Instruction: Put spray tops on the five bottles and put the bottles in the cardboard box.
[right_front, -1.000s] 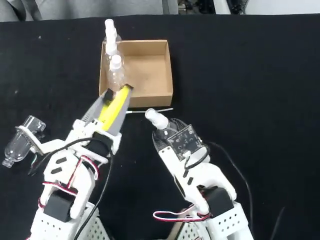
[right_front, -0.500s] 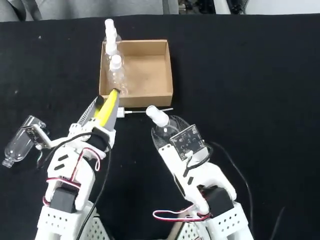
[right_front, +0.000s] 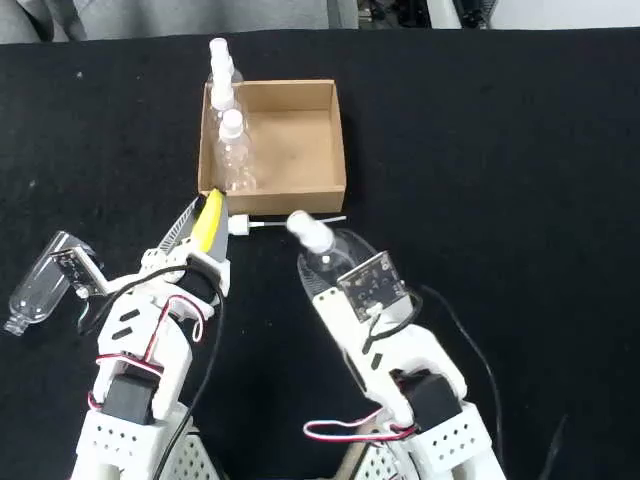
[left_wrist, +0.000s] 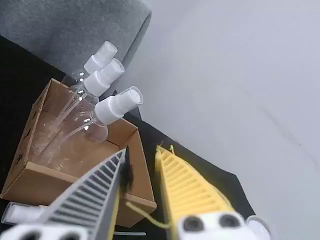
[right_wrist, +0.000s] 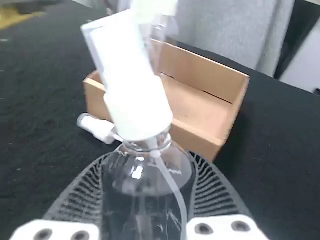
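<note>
Bottle (right_wrist: 142, 192) of clear plastic, clamped by its body between the grey mesh fingers of the right gripper (right_wrist: 150, 160), lies low over the black table (right_front: 500, 150) with its neck aimed at the cardboard box. A white spray top (right_wrist: 132, 95) sits on that neck at a tilt, and its thin tube runs down inside the bottle.

Off to the far left in the high view, right beside the left arm, an uncapped bottle (right_front: 40, 285) lies on its side on the table.

Just ahead, the left gripper (left_wrist: 141, 150) is poised near the box's front left corner, its grey and yellow jaws parted by a narrow gap with nothing between them. A loose spray top (right_front: 240, 225) lies on the cloth just beside its tip, between the gripper and the held bottle, and its fine tube (right_front: 305, 220) stretches along the foot of the box's front wall.

Beyond stands the cardboard box (right_front: 290, 188), open at the top. Three bottles with spray tops (left_wrist: 107, 107) line up along its left wall, one behind another, and the remainder of its floor shows bare brown card.
</note>
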